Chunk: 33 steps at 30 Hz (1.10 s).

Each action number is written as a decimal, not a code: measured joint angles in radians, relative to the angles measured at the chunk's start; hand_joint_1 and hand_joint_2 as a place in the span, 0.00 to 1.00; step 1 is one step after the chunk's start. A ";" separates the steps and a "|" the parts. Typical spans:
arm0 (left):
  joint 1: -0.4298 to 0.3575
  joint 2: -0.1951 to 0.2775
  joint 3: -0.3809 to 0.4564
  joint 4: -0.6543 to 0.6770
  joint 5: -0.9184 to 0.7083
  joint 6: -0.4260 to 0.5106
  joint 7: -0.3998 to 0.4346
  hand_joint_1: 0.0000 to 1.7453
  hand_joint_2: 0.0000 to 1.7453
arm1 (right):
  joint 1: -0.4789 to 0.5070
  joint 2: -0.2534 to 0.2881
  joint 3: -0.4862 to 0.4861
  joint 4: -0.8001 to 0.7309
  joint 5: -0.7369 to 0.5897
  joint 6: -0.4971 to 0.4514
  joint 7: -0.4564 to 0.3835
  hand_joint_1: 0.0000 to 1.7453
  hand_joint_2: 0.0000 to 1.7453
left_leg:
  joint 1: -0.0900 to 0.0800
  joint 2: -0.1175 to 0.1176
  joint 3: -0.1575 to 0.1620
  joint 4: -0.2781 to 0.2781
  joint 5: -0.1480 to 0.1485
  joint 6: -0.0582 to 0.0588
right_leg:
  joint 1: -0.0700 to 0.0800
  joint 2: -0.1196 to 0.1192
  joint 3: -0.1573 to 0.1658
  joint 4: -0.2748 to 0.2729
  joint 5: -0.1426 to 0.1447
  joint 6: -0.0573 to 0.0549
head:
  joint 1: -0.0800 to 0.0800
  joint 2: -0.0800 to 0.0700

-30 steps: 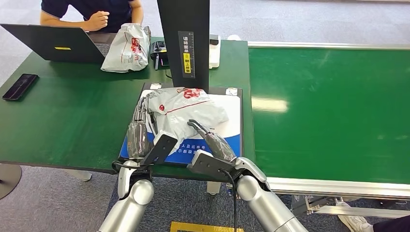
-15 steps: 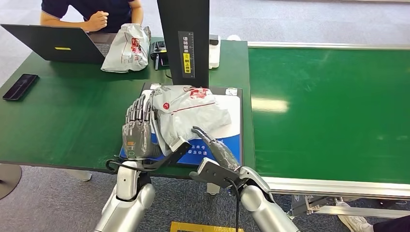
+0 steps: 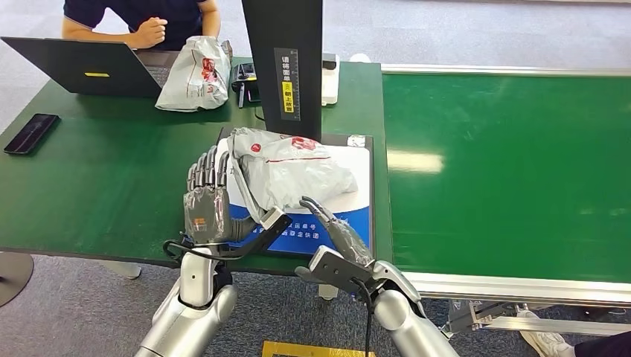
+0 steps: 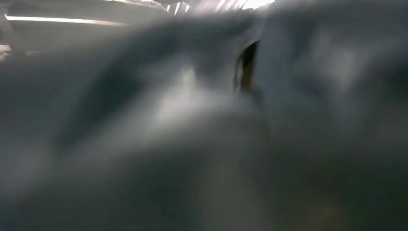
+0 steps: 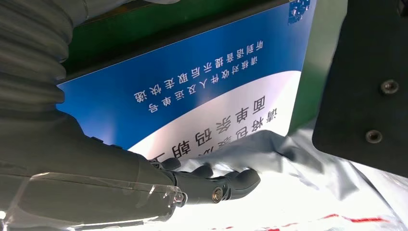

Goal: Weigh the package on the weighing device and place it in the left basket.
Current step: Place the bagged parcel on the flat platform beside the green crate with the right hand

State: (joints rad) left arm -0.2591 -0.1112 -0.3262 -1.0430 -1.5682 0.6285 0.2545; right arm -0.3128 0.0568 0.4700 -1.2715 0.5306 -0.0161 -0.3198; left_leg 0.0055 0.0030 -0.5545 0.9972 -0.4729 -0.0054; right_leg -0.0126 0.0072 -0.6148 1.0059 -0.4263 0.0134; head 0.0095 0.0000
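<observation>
Head view shows two silver arms reaching over the near edge of the green worktop. One grey courier package lies partly on the blue and white weighing device, its left end lifted. The left robot hand props up that raised end, fingers upright against the bag's side and thumb beneath it. The right robot hand lies spread and holding nothing, its fingertips touching the package's near edge, as the right wrist view shows. Left wrist view is a grey blur, too close to read. A second grey package sits at the far edge beside one open laptop. One dark phone lies at the worktop's left edge. One black upright post rises behind the weighing device. One person sits behind the laptop. One green conveyor belt stretches to the right.
</observation>
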 joint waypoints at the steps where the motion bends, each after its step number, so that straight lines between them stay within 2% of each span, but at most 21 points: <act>1: -0.005 0.011 -0.017 0.000 -0.001 -0.005 0.022 0.00 0.00 | 0.000 0.000 -0.002 0.000 0.001 0.001 -0.001 0.00 1.00 | 0.000 0.000 0.000 0.000 0.000 0.000 | 0.000 0.000 0.000 0.000 0.000 0.000 | 0.000 0.000; 5: -0.030 0.056 -0.097 0.003 -0.002 -0.024 0.097 0.00 0.00 | -0.001 -0.001 -0.006 0.001 0.001 0.003 -0.013 0.00 1.00 | 0.000 0.000 0.000 0.000 0.000 0.000 | 0.000 0.000 0.000 0.000 0.000 0.000 | 0.000 0.000; 9: -0.056 0.092 -0.171 0.011 -0.002 -0.033 0.133 0.00 0.00 | -0.006 -0.003 -0.007 0.002 -0.005 0.006 -0.022 0.00 1.00 | 0.000 0.000 0.000 0.000 0.000 0.000 | 0.000 0.000 0.000 0.000 0.000 0.000 | 0.000 0.000; 18: -0.106 0.156 -0.271 0.033 -0.002 -0.034 0.225 0.00 0.00 | -0.017 -0.010 -0.008 0.005 -0.009 0.012 -0.028 0.00 1.00 | 0.000 0.000 0.000 0.000 0.000 0.000 | 0.000 0.000 0.000 0.000 0.000 0.000 | 0.000 0.000; 27: -0.132 0.210 -0.313 0.036 -0.002 -0.037 0.319 0.00 0.00 | -0.017 -0.018 -0.012 0.005 -0.015 0.009 -0.035 0.00 1.00 | 0.000 0.000 0.000 0.000 0.000 0.000 | 0.000 0.000 0.000 0.000 0.000 0.000 | 0.000 0.000; 33: -0.131 0.239 -0.304 0.026 -0.002 -0.034 0.315 0.00 0.00 | -0.019 -0.019 -0.012 0.008 -0.016 0.008 -0.035 0.00 1.00 | 0.000 0.000 0.000 0.000 0.000 0.000 | 0.000 0.000 0.000 0.000 0.000 0.000 | 0.000 0.000</act>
State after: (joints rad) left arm -0.3905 0.1280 -0.6306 -1.0167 -1.5698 0.5942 0.5696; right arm -0.3323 0.0378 0.4578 -1.2633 0.5150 -0.0085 -0.3548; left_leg 0.0056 0.0029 -0.5546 0.9971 -0.4726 -0.0058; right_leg -0.0124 0.0071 -0.6146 1.0062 -0.4263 0.0134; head 0.0095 0.0000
